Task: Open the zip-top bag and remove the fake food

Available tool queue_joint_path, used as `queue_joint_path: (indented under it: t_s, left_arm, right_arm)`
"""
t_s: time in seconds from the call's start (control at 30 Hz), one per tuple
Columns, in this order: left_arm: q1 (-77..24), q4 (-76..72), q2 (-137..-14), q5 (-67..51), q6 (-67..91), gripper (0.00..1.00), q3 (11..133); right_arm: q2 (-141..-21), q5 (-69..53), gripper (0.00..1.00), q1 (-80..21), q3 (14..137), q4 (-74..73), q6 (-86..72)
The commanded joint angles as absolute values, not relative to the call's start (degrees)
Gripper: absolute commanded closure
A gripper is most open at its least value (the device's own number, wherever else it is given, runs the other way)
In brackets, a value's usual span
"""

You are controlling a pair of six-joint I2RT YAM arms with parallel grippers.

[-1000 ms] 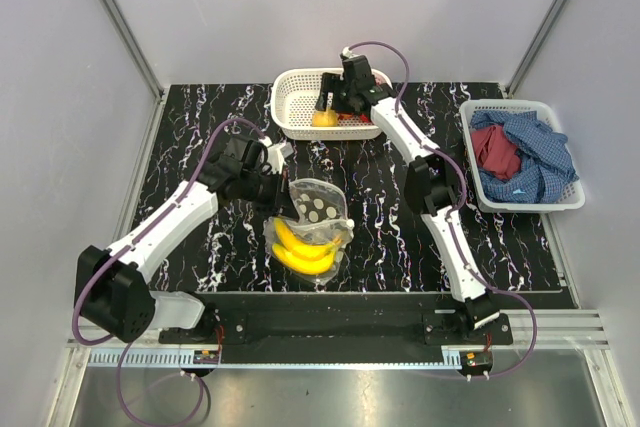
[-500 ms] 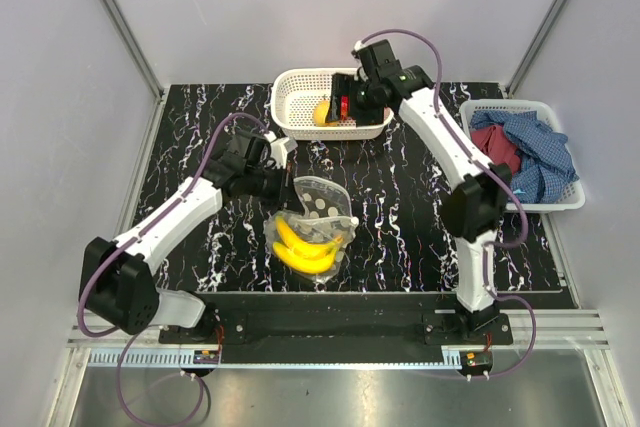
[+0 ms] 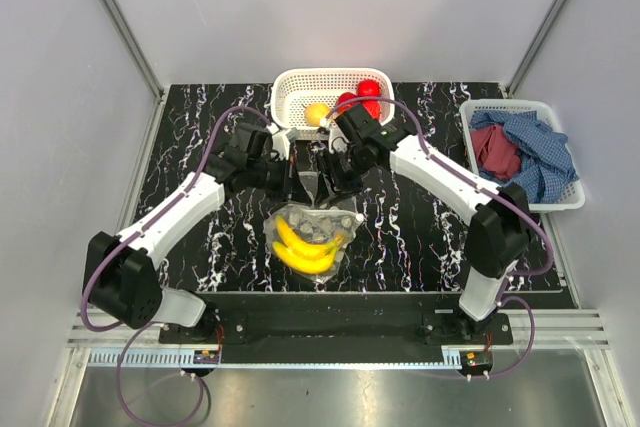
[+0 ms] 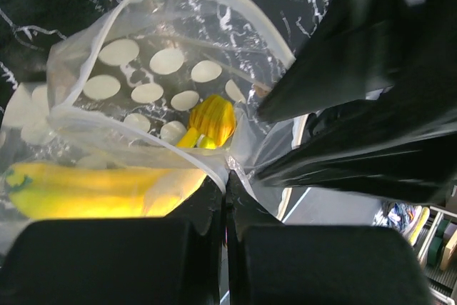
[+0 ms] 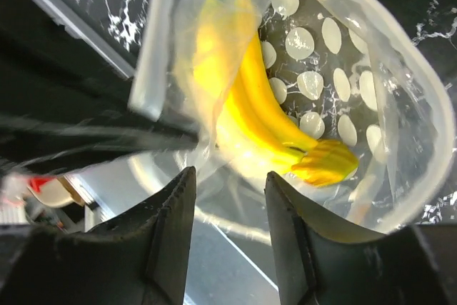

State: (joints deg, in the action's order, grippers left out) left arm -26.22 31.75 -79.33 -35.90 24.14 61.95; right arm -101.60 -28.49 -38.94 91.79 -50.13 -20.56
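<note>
The clear polka-dotted zip-top bag (image 3: 310, 219) lies on the black marbled bench (image 3: 400, 247), its rim clenched in the left claw (image 4: 227, 185). The released right claw (image 5: 228, 226) faces the open mouth; the yellow plastic banana bunch (image 5: 250, 119) lies inside, just ahead, stem end nearest.

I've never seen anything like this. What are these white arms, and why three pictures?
These are two robot arms bolted to a black marbled table, each ending in a two-finger gripper. The wide picture looks down from above; the other two come from a camera on each wrist. The left gripper pinches the rim of the clear dotted zip-top bag, whose mouth is open. The right gripper, fingers apart, sits at that mouth, holding nothing. A banana bunch is inside the bag. Red fruits and a yellow fruit lie in the white basket; a second basket holds cloths.
</note>
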Motion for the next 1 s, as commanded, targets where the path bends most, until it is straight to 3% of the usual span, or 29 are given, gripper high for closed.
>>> queue_joint_path:
  t_s: [0.0,0.57,0.97]
  left_arm:
    - [-26.2,28.5,-78.3,-39.1,25.3,1.0,66.0]
    - [-26.3,30.9,-79.6,-34.0,25.1,1.0,73.3]
    - [-24.4,31.8,-86.9,-31.5,25.1,1.0,79.5]
  right_arm:
    - [-103.8,-30.0,0.49,-39.5,93.0,-48.3,-15.3]
    - [-106.8,-35.7,0.55,-37.9,84.4,-45.8,-8.7]
    - [-102.0,-40.1,0.47,-38.0,73.4,-38.1,-10.2]
